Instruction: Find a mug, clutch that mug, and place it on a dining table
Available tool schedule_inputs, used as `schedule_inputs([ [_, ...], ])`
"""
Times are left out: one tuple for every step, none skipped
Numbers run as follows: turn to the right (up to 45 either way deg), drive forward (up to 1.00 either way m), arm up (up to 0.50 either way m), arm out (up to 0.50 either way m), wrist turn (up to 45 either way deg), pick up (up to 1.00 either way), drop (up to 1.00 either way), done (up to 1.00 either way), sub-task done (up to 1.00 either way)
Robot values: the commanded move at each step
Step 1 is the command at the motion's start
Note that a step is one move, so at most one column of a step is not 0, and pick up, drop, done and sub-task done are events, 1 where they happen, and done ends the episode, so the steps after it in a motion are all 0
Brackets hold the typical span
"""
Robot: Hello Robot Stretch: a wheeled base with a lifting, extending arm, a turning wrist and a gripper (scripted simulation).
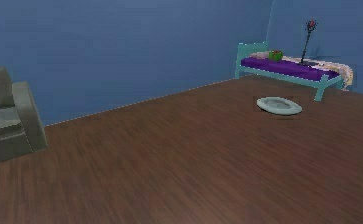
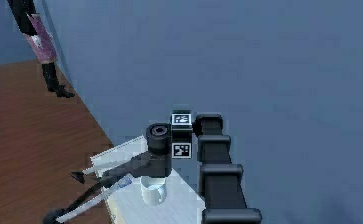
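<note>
nearest, at the bottom edge of the arm side view just right of the middle, the dark arm (image 2: 221, 188) rises in blocky segments to two small white squares (image 2: 181, 120) with black marks. left of them sits the gripper (image 2: 67, 197), its round dark body in the lower middle of the frame and its two thin fingers running down toward the lower left. just below that dark body stands a pale cup-shaped thing (image 2: 154, 189), glassy and upright, the likeliest mug in sight. it rests on a white surface (image 2: 184, 203) in the lower middle of the frame. whether the fingers are spread or pressed together cannot be told, nor whether the gripper holds anything, since the pale cup-shaped thing stands on the surface right at it. brown wooden floor (image 2: 29, 130) lies at the left of the frame and a blue wall (image 2: 279, 70) rises behind. in the upper left corner a dark upright thing (image 2: 36, 45) with a pink patch stands by the wall.

in the forward view a grey armchair (image 1: 9, 118) sits at the left edge. in the upper right a teal bed (image 1: 289, 68) with a purple cover stands against the wall, with a small green thing (image 1: 276, 56) on it and a thin dark stem (image 1: 309, 38) with a red top above it. a pale round thing (image 1: 279, 105) lies on the floor just in front of the bed.
</note>
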Motion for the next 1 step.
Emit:
schedule_inputs([
  [0.0, 0.00, 0.00, 0.00, 45.0, 0.00, 0.00, 0.00, 0.00],
])
